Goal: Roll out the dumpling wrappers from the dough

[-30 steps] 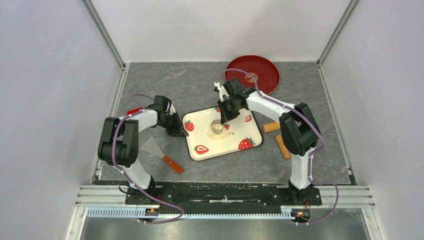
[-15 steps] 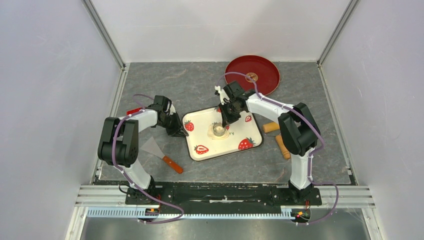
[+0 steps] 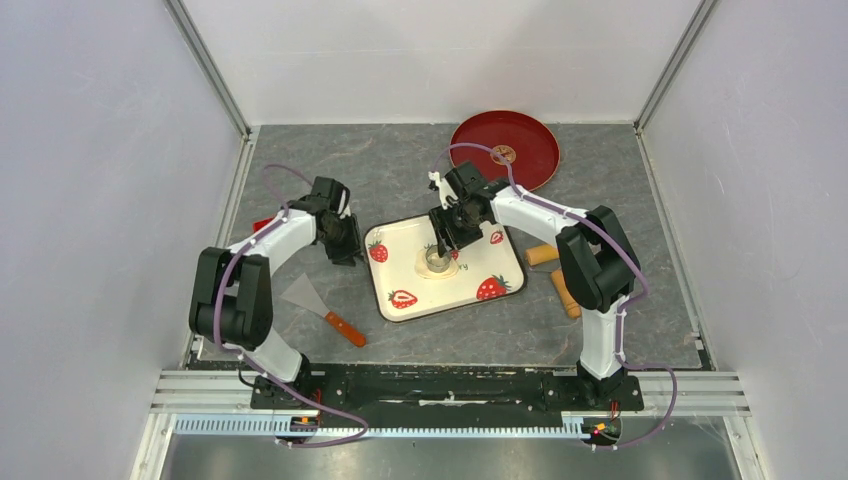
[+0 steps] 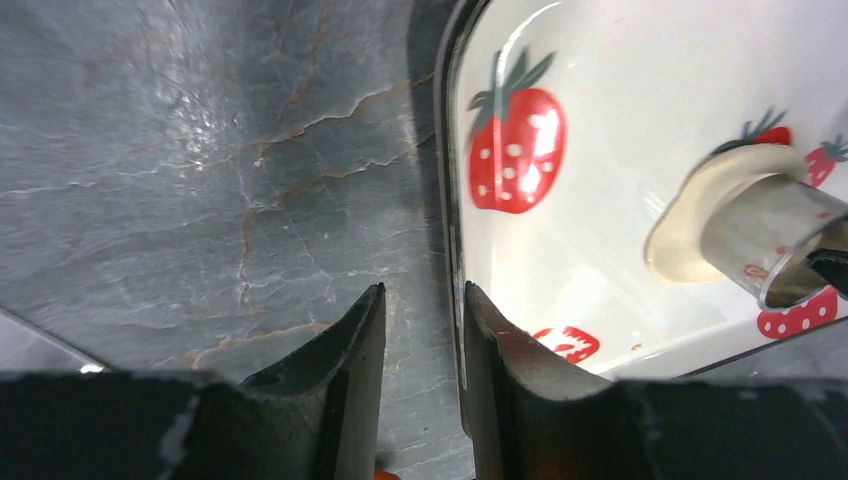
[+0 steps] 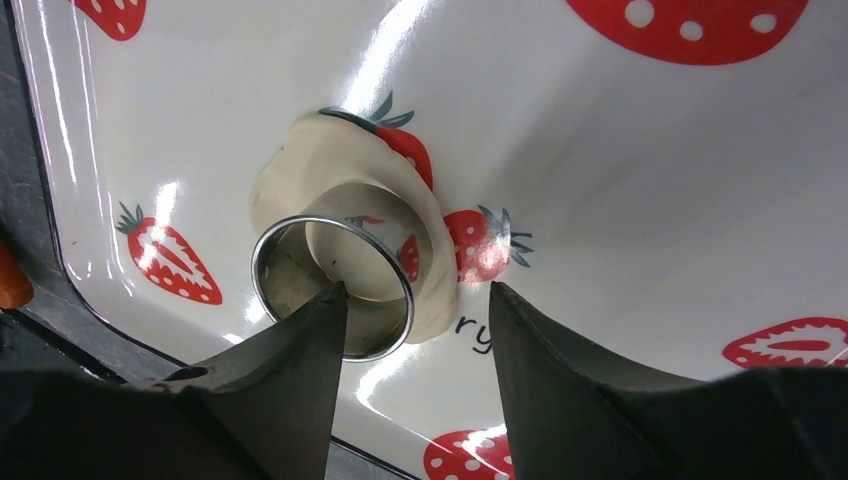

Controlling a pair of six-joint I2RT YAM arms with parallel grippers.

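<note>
Both arms at the tray: the right gripper (image 5: pixel 416 287) parted at the ring cutter (image 5: pixel 283 283), the left gripper (image 4: pixel 425 292) narrowly parted at the tray's left rim.

The right gripper's fingers stand moderately apart and clamp nothing. One fingertip (image 5: pixel 325 310) sits in front of the cutter's rim and the other is beside it, clear of the metal. The cutter stands upright on the dough (image 5: pixel 300 160), a flattened pale cream piece slightly wider than the ring, near the middle of the strawberry-printed tray (image 5: pixel 640 170). A round of dough shows inside the ring. The tray's left edge runs through the left gripper's narrow gap, close to one finger; I cannot tell whether they touch. On the grey surface (image 3: pixel 400 170), a wooden rolling pin (image 3: pixel 565 292) lies right of the tray, an orange-handled scraper (image 3: pixel 305 294) lies near left, and a red plate (image 3: pixel 530 140) lies behind the tray.
</note>
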